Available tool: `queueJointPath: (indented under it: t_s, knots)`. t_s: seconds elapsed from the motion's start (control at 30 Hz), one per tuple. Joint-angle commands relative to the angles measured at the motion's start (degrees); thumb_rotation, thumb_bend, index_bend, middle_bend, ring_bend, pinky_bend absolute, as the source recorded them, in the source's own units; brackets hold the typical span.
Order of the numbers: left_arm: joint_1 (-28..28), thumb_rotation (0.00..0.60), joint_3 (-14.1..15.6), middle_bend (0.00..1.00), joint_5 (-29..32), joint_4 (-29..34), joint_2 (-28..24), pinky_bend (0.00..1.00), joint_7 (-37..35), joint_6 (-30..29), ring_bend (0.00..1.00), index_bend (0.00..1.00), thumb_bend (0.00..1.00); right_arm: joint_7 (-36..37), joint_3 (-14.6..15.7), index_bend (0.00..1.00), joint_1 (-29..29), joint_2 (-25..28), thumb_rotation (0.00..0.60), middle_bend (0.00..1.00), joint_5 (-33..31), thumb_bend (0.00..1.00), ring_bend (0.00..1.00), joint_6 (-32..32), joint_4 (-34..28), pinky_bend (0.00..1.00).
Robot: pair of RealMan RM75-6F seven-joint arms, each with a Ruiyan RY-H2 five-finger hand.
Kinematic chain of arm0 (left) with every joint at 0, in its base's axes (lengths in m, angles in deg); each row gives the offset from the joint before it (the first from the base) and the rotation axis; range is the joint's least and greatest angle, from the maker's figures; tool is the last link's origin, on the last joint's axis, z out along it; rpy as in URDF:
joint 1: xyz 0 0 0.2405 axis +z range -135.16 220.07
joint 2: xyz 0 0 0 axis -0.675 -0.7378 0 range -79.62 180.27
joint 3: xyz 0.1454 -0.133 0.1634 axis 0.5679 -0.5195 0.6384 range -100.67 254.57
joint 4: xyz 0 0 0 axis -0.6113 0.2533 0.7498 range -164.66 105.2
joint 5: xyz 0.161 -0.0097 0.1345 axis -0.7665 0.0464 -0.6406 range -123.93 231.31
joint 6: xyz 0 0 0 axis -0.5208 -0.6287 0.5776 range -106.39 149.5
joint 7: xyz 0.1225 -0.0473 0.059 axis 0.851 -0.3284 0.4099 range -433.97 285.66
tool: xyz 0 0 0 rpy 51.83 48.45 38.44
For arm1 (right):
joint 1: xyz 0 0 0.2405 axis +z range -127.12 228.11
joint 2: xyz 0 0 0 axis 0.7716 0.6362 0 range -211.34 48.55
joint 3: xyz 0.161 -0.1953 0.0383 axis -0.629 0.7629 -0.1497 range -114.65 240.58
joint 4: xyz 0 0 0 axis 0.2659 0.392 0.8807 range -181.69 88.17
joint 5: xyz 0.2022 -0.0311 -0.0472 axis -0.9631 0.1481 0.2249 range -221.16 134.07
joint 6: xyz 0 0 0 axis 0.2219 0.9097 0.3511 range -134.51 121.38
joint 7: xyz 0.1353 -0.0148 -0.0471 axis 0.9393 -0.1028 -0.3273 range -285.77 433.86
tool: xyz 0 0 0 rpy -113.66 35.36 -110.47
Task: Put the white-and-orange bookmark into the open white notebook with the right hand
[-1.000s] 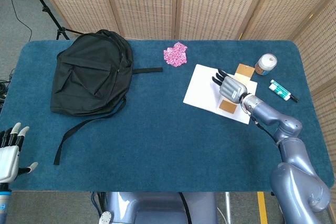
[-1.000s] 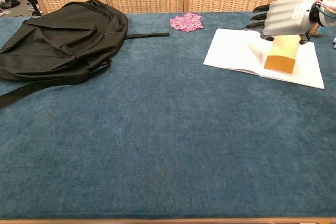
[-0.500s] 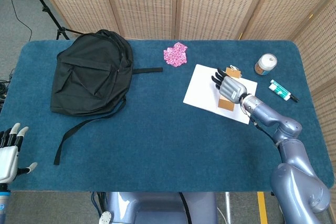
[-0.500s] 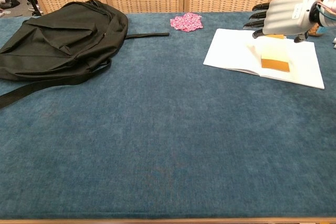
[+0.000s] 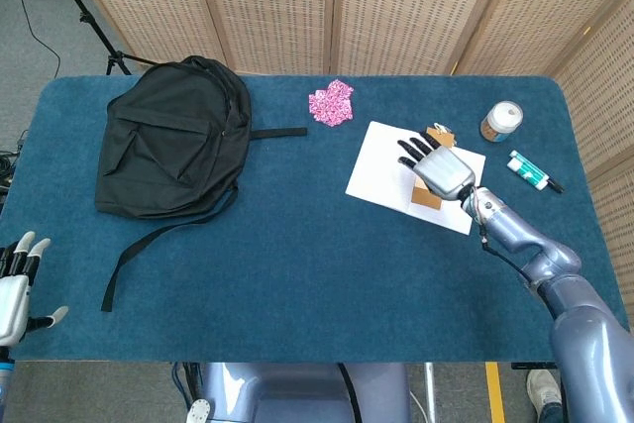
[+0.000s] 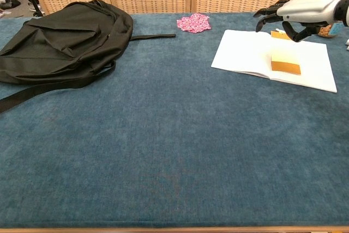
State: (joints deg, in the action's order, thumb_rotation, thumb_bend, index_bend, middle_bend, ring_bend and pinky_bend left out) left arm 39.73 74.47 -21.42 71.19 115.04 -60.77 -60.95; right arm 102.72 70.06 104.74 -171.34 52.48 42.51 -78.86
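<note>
Lifting clear of the page, the right hand (image 6: 306, 8) now hovers above the notebook (image 6: 242, 53) with its fingers (image 6: 266, 13) spread and curved, holding nothing; a second ago it was gripping the bookmark (image 6: 286, 61) nearly flat over the right page, and half a second ago it still sat low over it. The bookmark now lies flat on the right-hand page, near the spine, one orange end toward the robot and the other pointing toward the far edge, with no finger touching it as far as the chest view shows. From the head view the hand (image 5: 441, 167) hides most of the bookmark (image 5: 427, 197), so only an orange end shows below it and another above it. This reads as the release just made: the placing looks done, and what remains is likely only to draw the arm back without brushing the bookmark. The left hand (image 5: 12, 289) is held above the near left corner of the table, empty, fingers straight and a little apart. Elsewhere lie a backpack (image 5: 173, 141), a pink scrunchie (image 5: 331, 102), a small jar (image 5: 501, 121) and a green-and-white tube (image 5: 529, 169).
</note>
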Motion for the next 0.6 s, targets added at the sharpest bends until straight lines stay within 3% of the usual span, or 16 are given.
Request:
queueJointPath:
  t_s: [0.03,0.27,0.4,0.6]
  knots:
    - [0.1,0.600,0.2,0.00,-0.6,0.2,-0.5,0.00,-0.8,-0.1,0.00,0.00,0.00,2.0,-3.8,0.15,-0.8,7.3,0.600,0.00,-6.0,1.00,0.00,-4.2,-13.7,0.01]
    - [0.4,0.600,0.6,0.00,-1.8,0.4,-1.5,0.00,-2.9,-0.2,0.00,0.00,0.00,-4.6,-7.3,0.15,-1.4,13.4,0.600,0.00,-16.0,1.00,0.00,-13.1,-29.6,0.02]
    - [0.4,0.600,1.0,0.00,-2.5,0.3,-1.9,0.00,-3.9,0.0,0.00,0.00,0.00,-9.4,-8.6,0.15,-1.8,13.1,0.600,0.01,-21.6,1.00,0.00,-16.4,-31.8,0.02]
    - [0.5,0.600,1.1,0.00,-2.9,0.0,-2.4,0.00,-5.2,0.1,0.00,0.00,0.00,-16.7,-9.9,0.07,-2.9,10.7,0.600,0.08,-27.9,1.00,0.00,-16.6,-29.8,0.03]
